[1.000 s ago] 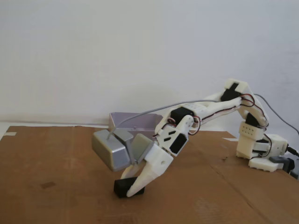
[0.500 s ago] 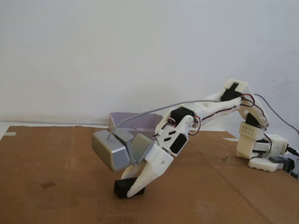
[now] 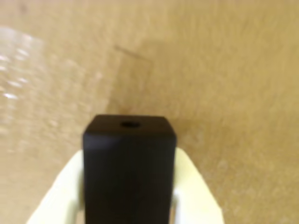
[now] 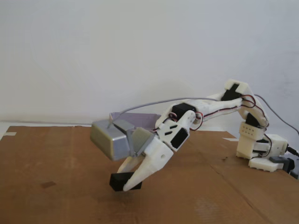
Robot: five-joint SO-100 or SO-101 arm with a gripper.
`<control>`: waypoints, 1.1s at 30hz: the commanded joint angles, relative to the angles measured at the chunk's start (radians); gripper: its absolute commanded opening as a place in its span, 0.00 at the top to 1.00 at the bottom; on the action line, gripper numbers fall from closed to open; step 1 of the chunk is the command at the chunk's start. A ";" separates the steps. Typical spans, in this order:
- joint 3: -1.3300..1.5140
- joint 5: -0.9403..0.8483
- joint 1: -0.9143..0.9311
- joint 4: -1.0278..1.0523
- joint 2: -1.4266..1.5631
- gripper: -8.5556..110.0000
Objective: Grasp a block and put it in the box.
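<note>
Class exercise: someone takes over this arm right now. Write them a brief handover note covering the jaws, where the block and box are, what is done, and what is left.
Gripper: jaws shut on the block, which sits between them in the wrist view.
Block: lifted clear of the cardboard table; it rested there a second ago.
Box: behind the arm near the wall; its inside is not visible.
Done: grasp and lift.
Left: carry the block back to the box and release it inside.

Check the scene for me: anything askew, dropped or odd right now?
Nothing stands out. The gripper is shut on the block and holds it clear of the cardboard-covered table; in the wrist view the block sits squarely between the fingers. The box sits behind the arm, partly hidden.
</note>
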 commanded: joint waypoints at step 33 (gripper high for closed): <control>-0.477 -0.075 0.132 0.341 0.051 0.91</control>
